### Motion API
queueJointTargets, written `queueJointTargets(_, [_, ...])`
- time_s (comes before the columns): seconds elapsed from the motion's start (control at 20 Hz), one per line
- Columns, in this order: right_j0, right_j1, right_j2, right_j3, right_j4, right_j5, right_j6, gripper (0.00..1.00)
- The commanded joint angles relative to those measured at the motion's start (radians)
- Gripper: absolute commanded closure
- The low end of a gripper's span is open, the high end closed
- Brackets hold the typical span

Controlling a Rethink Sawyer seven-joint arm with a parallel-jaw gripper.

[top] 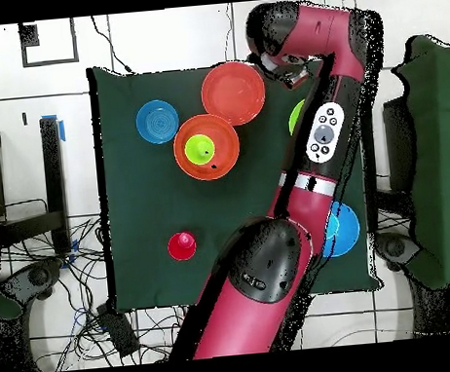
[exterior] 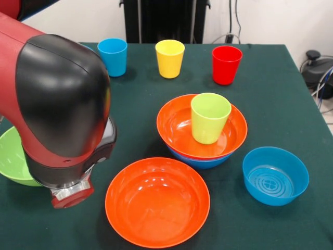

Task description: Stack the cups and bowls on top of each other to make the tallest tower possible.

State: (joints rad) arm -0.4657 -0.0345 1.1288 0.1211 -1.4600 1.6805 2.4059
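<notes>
A dark green cloth-covered surface stood before a pale wall, with cables on the floor around it. My arm filled the left of the front view, its wrist low over the surface; whether my end effector was wide, narrow or holding anything I could not tell. Behind the arm, at the left edge, lay the lime green bowl, still loose. Along the far row stood the blue cup, the yellow cup and the red cup, all unstacked. In front lay the loose orange bowl. The tower stood mid-surface: a blue bowl below, an orange bowl nested in it, and the lime green cup upright inside. At the right sat a smaller blue bowl. I judged the task early: three pieces placed, most left. My arm screened the green bowl from the front.
</notes>
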Motion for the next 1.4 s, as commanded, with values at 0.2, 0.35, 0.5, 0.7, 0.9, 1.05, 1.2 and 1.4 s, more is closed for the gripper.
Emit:
queueJointTargets(0.2, [-0.008,0.03,0.089,0.062,-0.131,0.0,-0.125,1.0])
queueJointTargets(0.35, [-0.008,0.023,0.101,0.063,-0.155,-0.002,-0.159,1.0])
queueJointTargets(0.5, [-0.009,0.025,0.109,0.064,-0.158,0.013,-0.143,1.0])
queueJointTargets(0.7, [-0.01,0.024,0.111,0.07,-0.158,0.011,-0.139,1.0])
queueJointTargets(0.9, [-0.009,0.013,0.116,0.071,-0.176,0.011,-0.153,0.0])
queueJointTargets(1.05, [-0.017,0.015,0.138,0.069,-0.181,0.038,-0.2,0.0])
queueJointTargets(1.2, [-0.013,0.016,0.105,0.08,-0.161,-0.008,-0.144,0.0])
queueJointTargets(1.4, [-0.015,0.006,0.079,0.1,-0.127,-0.024,-0.172,0.0])
